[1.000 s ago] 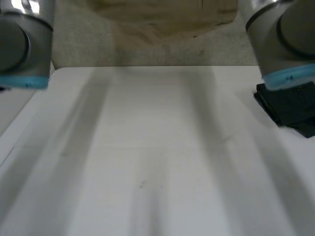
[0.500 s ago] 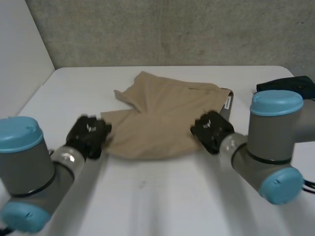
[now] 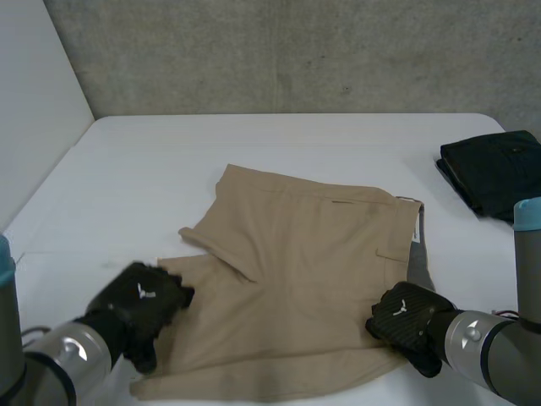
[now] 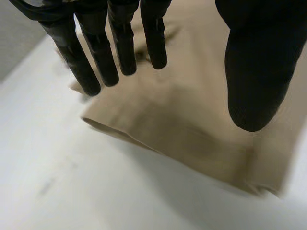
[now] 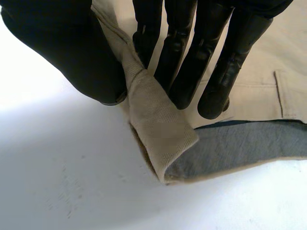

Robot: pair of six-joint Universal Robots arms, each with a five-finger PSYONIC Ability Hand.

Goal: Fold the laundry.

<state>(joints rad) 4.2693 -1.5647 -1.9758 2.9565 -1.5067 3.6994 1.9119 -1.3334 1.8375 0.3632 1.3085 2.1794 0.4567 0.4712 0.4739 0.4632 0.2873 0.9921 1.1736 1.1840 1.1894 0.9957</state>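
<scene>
1. A pair of tan shorts (image 3: pixel 304 279) lies spread on the smooth white table (image 3: pixel 169 161), in its near middle, between the two hands. The waistband points toward the robot's right and the legs toward its left.
2. The cloth is a plain woven twill, mostly flat. One leg hem is curled over into a small roll, and soft creases run through the crotch.
3. The left hand (image 3: pixel 139 304) is at the near left corner of the shorts, by a leg hem. In its wrist view the fingers (image 4: pixel 122 43) reach out straight over the tan cloth (image 4: pixel 182 129) with the thumb held wide apart. The hand is released and grasps nothing.
4. The right hand (image 3: pixel 410 317) is at the near waistband corner. In its wrist view the thumb and fingers (image 5: pixel 182 52) squeeze a raised ridge of the cloth (image 5: pixel 158 129) between them, so it is grasping the shorts.
5. Below that pinch the corner folds back, showing a grey inner face under the tan outer one.
6. A dark garment (image 3: pixel 490 169), folded into a thick rectangle, sits at the far right edge of the table, well apart from the shorts.
7. Behind the table stands a rough grey wall (image 3: pixel 296 51).
</scene>
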